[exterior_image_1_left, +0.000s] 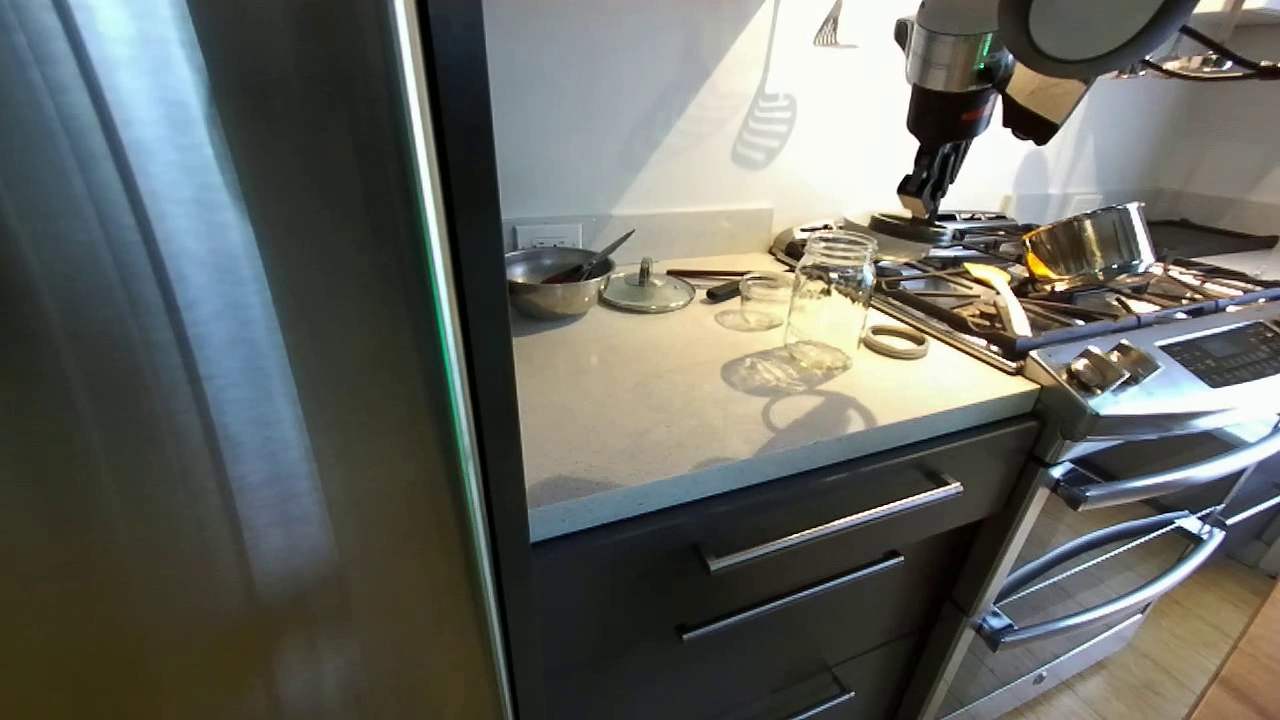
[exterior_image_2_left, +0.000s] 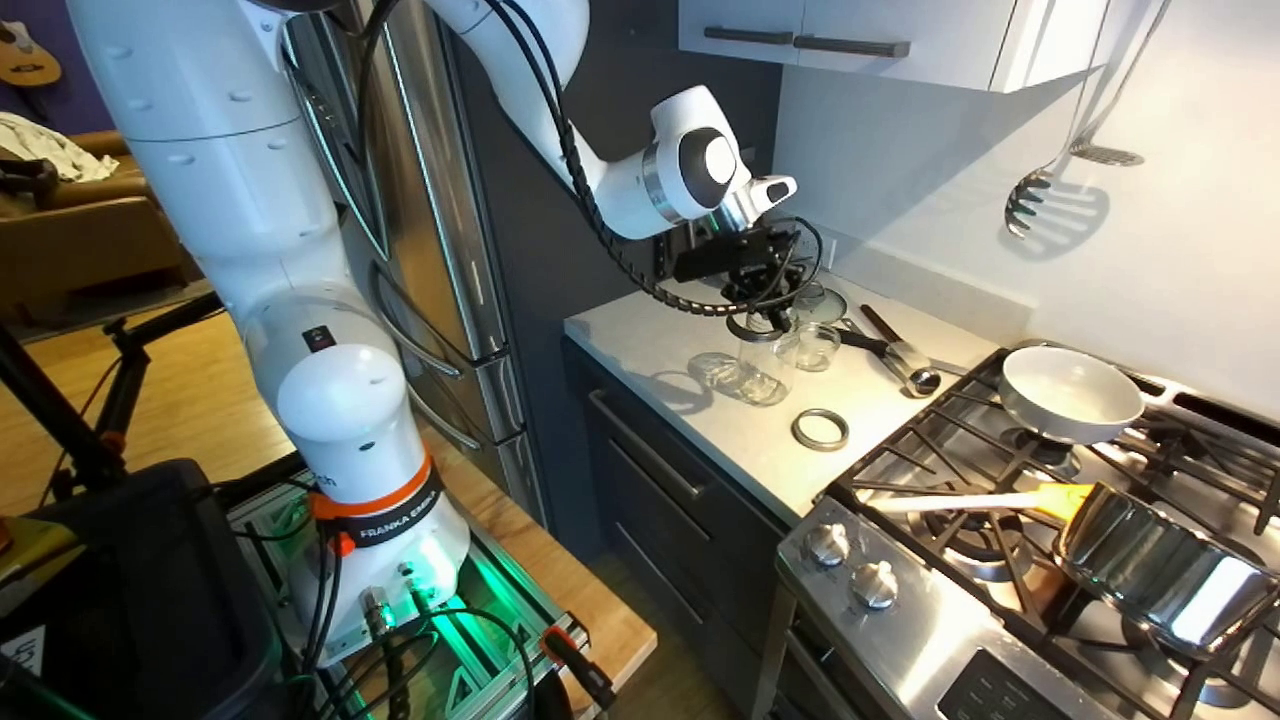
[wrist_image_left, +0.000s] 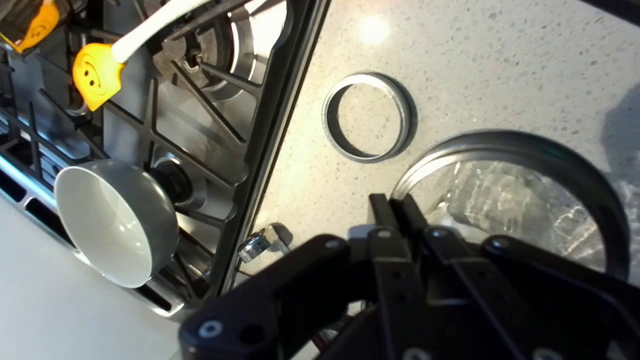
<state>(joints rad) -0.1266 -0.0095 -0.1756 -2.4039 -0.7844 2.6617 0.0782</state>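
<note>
Your gripper (wrist_image_left: 394, 201) is pinched narrow on the edge of a gray ring (wrist_image_left: 560, 157), and you've got it seemingly above the tall glass jar (exterior_image_1_left: 832, 300), height hard to judge. Down on the counter (exterior_image_1_left: 640, 400), in an exterior view, another ring (exterior_image_1_left: 895, 353) lies just right of the jar, a smaller glass (exterior_image_1_left: 766, 298) stands left and farther back, and the stove (exterior_image_1_left: 1150, 397) is off right.
</note>
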